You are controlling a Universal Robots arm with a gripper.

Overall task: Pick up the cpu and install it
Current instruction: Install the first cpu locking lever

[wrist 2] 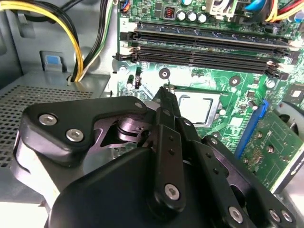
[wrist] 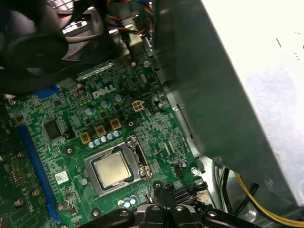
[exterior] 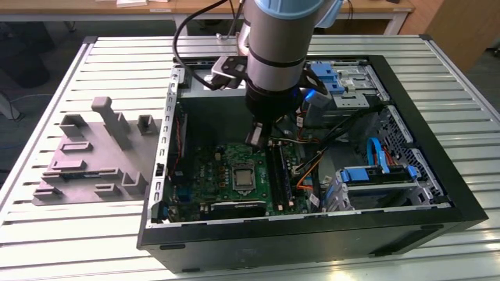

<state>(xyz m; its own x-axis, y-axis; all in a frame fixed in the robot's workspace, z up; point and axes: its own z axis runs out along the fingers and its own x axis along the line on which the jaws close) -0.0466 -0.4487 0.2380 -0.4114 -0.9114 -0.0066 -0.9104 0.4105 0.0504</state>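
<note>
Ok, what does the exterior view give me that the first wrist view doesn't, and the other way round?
Exterior view adds: the grey tray on the slatted table, at the exterior view's left of the open computer case, and the arm reaching down into the case.
First wrist view adds: a close look at the cpu lying in the socket, silvery top up, and the big grey metal box beside the board.
Both share: the green motherboard and the gripper close to the socket.
</note>
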